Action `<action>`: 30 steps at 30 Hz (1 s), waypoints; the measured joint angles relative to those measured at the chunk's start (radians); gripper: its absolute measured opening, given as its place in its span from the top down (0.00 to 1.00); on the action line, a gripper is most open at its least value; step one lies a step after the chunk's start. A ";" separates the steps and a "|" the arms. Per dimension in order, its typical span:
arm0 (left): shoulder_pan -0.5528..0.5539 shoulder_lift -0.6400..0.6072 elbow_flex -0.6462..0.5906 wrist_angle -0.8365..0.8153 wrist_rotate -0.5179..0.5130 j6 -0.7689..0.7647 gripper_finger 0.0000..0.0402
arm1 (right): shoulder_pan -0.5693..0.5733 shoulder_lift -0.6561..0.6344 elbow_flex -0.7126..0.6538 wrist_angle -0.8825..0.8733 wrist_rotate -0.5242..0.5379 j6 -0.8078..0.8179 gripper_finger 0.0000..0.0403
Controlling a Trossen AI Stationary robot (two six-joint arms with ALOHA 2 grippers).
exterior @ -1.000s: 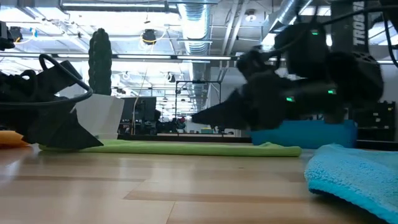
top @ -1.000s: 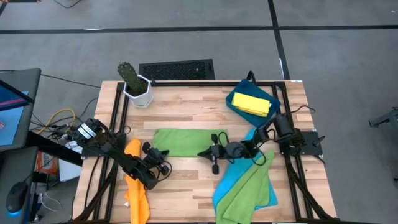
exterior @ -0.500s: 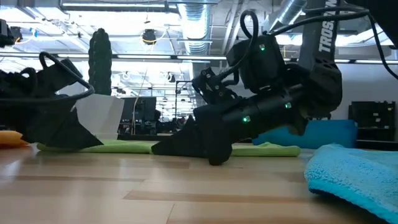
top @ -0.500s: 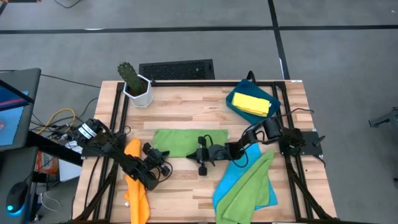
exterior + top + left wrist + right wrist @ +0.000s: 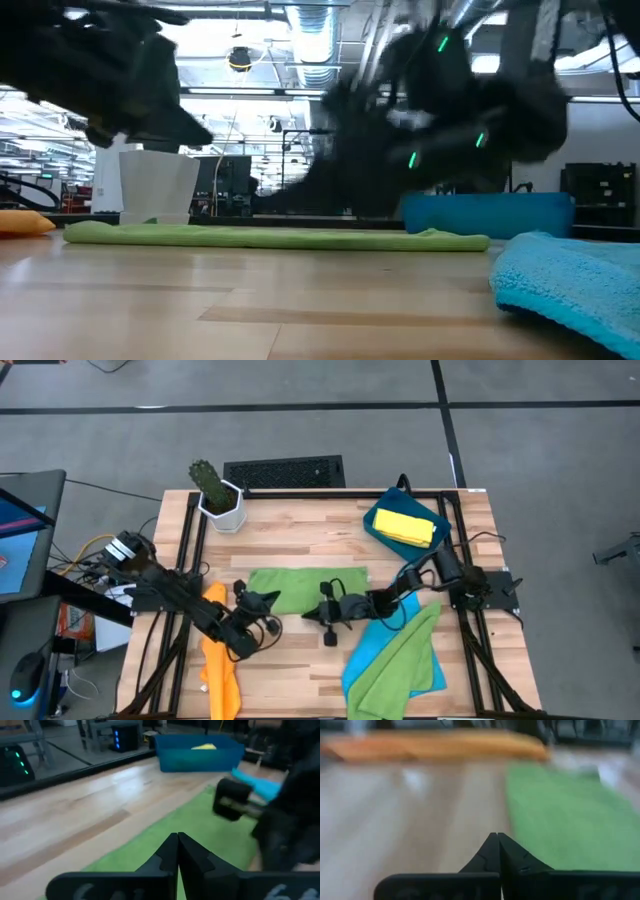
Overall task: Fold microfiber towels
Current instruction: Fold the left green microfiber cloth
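Observation:
A lime green towel point(image 5: 305, 588) lies folded flat in the table's middle. My left gripper point(image 5: 272, 599) hangs shut just above its left end, seen over the green cloth point(image 5: 150, 845) in the left wrist view. My right gripper point(image 5: 306, 618) is shut beside the towel's near edge point(image 5: 540, 820), low over the wood, with nothing between its fingers. An orange towel point(image 5: 218, 650) lies along the left side. A blue towel point(image 5: 370, 650) with a second green towel point(image 5: 400, 660) on it lies at the near right. A yellow towel point(image 5: 408, 525) sits in the blue tray point(image 5: 378, 530).
A cactus in a white pot point(image 5: 218, 498) stands at the far left corner. Black frame rails point(image 5: 190, 540) run along the table's left and right sides. Bare wood point(image 5: 300, 540) lies between the folded towel and the far edge.
My left gripper has risen off the table and turned, staying shut over the green towel's left end. My right gripper has slid toward the table's left edge along the towel's near edge. The green towel has stayed flat.

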 joint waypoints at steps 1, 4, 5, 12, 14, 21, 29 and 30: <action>0.011 0.022 0.000 0.044 0.005 0.006 1.00 | 0.006 -0.027 -0.020 0.014 0.002 -0.003 0.98; 0.044 0.114 0.000 0.220 0.042 0.076 1.00 | 0.011 -0.092 -0.114 0.034 0.023 0.009 0.97; 0.056 0.149 0.000 0.290 0.060 0.110 1.00 | 0.011 -0.113 -0.154 0.049 0.034 0.019 0.96; 0.142 0.339 0.001 0.794 0.269 0.406 1.00 | 0.020 -0.168 -0.434 0.242 0.118 0.128 0.98; 0.163 0.364 0.001 0.832 0.286 0.430 1.00 | 0.027 -0.150 -0.478 0.294 0.139 0.153 0.98; 0.203 0.426 0.027 0.828 0.365 0.410 1.00 | 0.032 -0.026 -0.504 0.366 0.170 0.207 0.95; 0.203 0.477 0.039 0.778 0.396 0.375 1.00 | 0.034 0.062 -0.512 0.499 0.188 0.197 0.96; 0.202 0.477 0.040 0.760 0.396 0.365 1.00 | 0.033 0.057 -0.520 0.500 0.183 0.199 0.95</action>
